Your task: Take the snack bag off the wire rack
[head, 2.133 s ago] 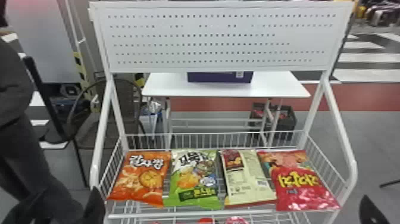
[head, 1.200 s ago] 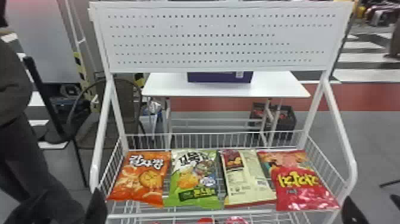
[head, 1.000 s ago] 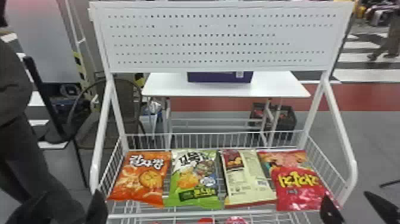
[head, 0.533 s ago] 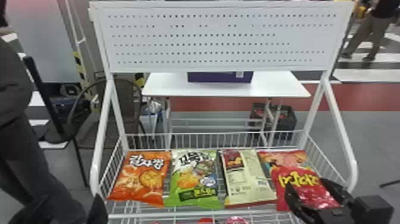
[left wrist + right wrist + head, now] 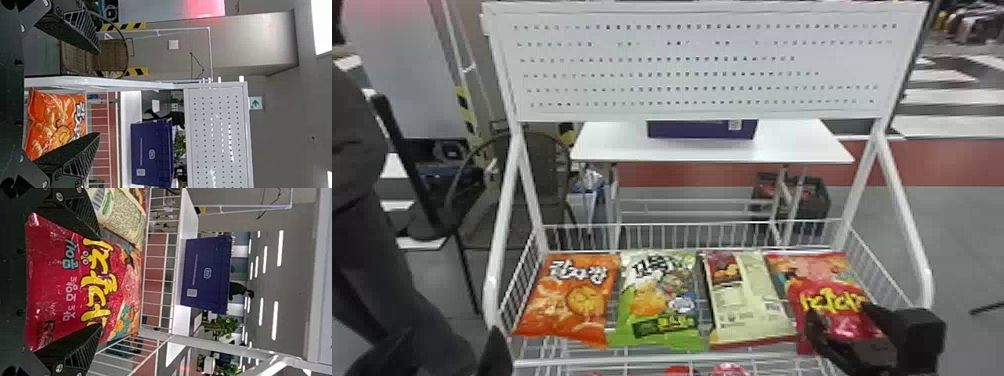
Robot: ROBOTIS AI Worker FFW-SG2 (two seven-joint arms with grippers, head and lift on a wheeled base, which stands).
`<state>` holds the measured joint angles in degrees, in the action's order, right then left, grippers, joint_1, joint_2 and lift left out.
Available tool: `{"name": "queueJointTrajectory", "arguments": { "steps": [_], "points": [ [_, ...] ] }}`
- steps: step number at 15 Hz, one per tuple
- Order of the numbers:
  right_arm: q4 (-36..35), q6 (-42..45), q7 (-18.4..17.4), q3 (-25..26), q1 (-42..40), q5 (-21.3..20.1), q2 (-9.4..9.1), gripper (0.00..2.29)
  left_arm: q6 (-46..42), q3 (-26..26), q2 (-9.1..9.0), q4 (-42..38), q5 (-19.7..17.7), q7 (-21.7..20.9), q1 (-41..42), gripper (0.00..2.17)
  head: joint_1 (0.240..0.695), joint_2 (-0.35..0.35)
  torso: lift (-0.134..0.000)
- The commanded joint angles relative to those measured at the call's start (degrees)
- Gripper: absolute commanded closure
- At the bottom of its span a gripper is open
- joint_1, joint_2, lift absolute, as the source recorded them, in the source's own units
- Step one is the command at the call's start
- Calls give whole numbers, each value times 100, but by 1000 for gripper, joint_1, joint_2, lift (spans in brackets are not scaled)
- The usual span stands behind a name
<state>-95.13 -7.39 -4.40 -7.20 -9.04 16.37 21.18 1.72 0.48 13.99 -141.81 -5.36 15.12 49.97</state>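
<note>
Our right gripper [image 5: 840, 310] gapes open over the red bag [image 5: 824, 289], in the rack [image 5: 652, 358] beside the cream bag [image 5: 757, 312], and our right wrist view shows the box's [image 5: 211, 278] upper part, which the panel [image 5: 702, 113] hides in the head view.

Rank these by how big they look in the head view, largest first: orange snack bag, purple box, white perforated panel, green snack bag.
1. White perforated panel
2. Orange snack bag and green snack bag: too alike to rank
3. Purple box, judged by its visible part
</note>
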Motion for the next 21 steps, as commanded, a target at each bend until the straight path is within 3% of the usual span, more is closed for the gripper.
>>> {"name": "queueJointTrajectory", "arguments": {
  "steps": [1,3,6,7,8,9,11,16,21],
  "points": [
    [179,-153,0,-19,140,-11,0,117,0,5,7,13,0,0,-23,164,499,0,0],
    [214,-294,9,-27,175,-3,0,120,18,-4,-2,39,0,0,-49,164,499,0,0],
    [214,-311,53,-54,183,-3,0,468,53,-13,-11,57,0,0,-102,164,499,0,0],
    [197,-329,62,-54,166,6,0,927,53,-22,-11,57,0,0,-110,164,499,0,0],
    [144,-329,53,-45,131,41,-9,1639,70,-22,-11,57,0,0,-110,164,499,0,0],
    [100,-382,53,-10,87,103,-18,1966,53,-22,-11,57,0,0,-110,164,499,0,0],
    [-76,-452,97,52,8,121,-9,2243,70,-13,-11,57,0,0,-110,164,499,0,0],
    [-419,-311,290,166,-247,235,-27,2243,70,-13,-11,74,-9,0,-137,164,499,0,0],
    [-1763,-311,132,518,-977,200,17,2243,70,-4,-11,92,-35,0,-172,164,499,0,0]
  ]
}}
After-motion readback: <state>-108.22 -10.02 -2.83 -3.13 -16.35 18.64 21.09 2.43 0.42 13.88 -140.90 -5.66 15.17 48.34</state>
